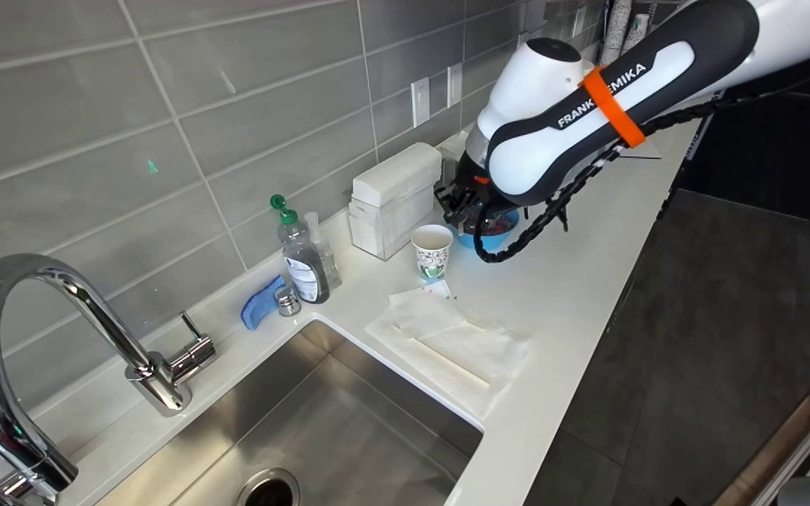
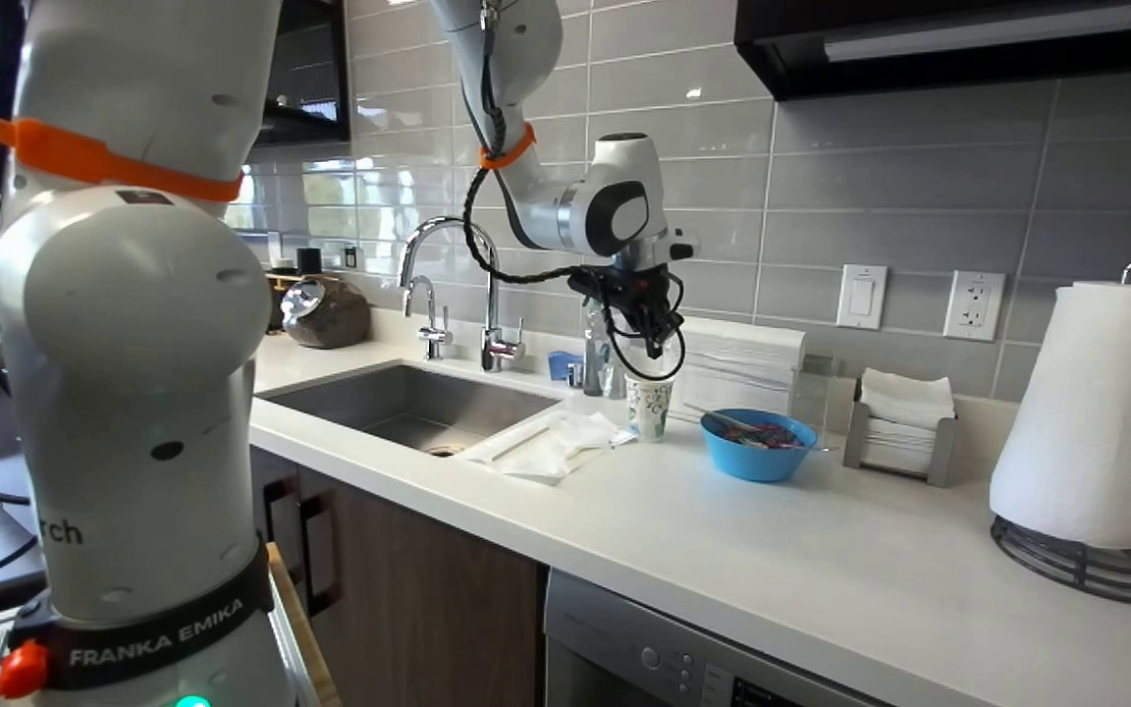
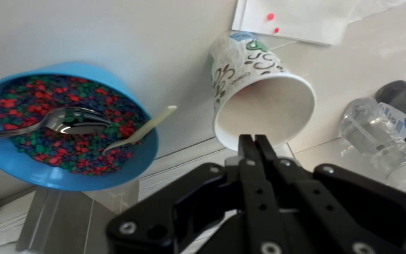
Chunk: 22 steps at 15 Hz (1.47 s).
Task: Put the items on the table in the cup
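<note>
The white paper cup with brown and green markings stands upright on the white countertop; it also shows in both exterior views. A faint reddish tint shows inside it. The blue bowl beside it holds many red, green and purple bits. A metal spoon and a pale plastic utensil rest in the bowl. Two pink bits lie on white paper near the cup. My gripper is nearly shut, most likely on something small, its tips above the cup's rim; it also shows in an exterior view.
A paper towel stack stands by the wall behind the cup. Soap bottles and a blue sponge stand by the sink. Napkins lie at the sink's edge. A paper towel roll stands farther along.
</note>
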Motion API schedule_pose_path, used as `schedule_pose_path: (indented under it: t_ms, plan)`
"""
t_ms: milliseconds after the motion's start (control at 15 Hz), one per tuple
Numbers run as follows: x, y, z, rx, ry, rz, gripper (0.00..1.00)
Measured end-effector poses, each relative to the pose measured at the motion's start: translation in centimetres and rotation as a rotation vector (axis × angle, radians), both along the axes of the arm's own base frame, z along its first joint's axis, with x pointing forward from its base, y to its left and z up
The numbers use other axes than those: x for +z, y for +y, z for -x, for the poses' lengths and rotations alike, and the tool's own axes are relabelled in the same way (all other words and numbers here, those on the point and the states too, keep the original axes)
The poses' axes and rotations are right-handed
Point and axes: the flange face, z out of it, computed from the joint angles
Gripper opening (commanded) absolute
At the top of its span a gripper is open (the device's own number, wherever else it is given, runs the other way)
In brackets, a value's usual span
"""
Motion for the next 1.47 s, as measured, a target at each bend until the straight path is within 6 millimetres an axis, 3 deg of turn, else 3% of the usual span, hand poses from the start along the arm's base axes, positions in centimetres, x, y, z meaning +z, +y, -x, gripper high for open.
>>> schedule_pose_path:
  t_ms: [267, 333, 400, 733, 933, 1067, 1333, 1467]
  plan:
    - [-1.8, 2.1, 0.3, 0.053, -0.012, -0.034, 0.01]
    - [-2.4, 2.4, 0.3, 0.062, -0.010, -0.035, 0.29]
    - [-2.9, 2.5, 0.3, 0.067, -0.009, -0.035, 0.30]
    - [-5.3, 1.9, -0.1, 0.064, -0.009, -0.032, 0.66]
    - [-5.8, 1.9, -0.2, 0.064, -0.011, -0.032, 0.88]
    - [-5.2, 2.3, -0.4, 0.067, -0.021, -0.040, 0.99]
    - [-1.3, 3.9, -0.8, 0.080, -0.085, -0.071, 1.00]
    - [0.8, 3.3, -0.8, 0.065, -0.099, -0.064, 1.00]
